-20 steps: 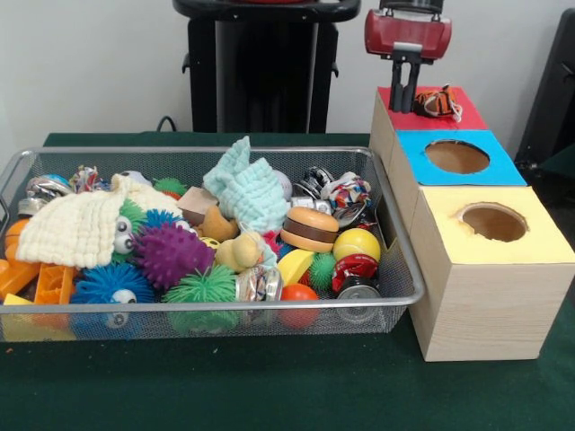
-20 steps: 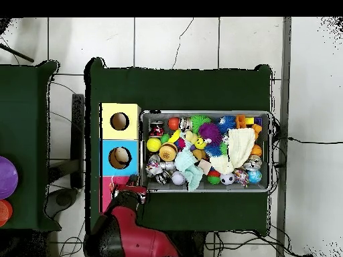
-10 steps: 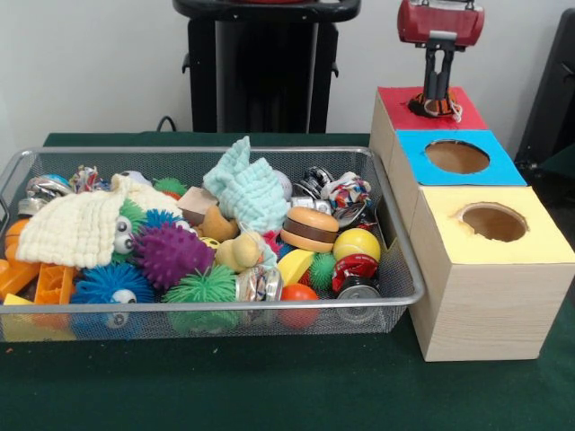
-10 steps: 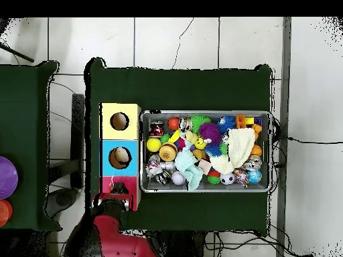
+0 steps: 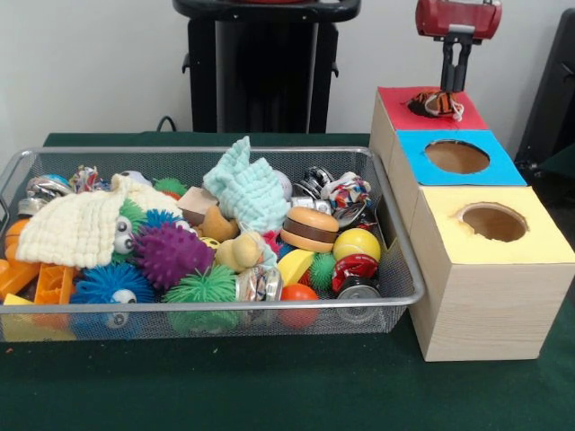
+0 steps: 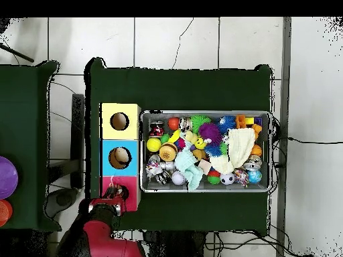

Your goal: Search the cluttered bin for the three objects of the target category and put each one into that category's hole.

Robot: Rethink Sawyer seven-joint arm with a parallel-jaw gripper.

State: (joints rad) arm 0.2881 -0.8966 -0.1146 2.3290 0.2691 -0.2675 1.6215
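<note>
Gripper (image 5: 455, 79) hangs above the red box (image 5: 467, 117), jaws together and empty as far as I can judge; the orange striped toy (image 5: 437, 103) lies at its hole, not clearly dropped through. Rope toys of similar look remain in the bin (image 5: 395, 242), at its two o'clock corner, so sorting seems unfinished

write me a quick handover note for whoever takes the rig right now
Tool: raised above the red box, apart from the orange rope toy; shut.
Orange rope toy: lies on the red box's top, at its hole, not fully dropped in.
Blue box: something pale sits in its hole. Yellow box: hole looks empty.
Bin: full of mixed toys; another rope toy sits at its far end by the boxes.
Left: seat the toy, search the bin for the rest.
</note>
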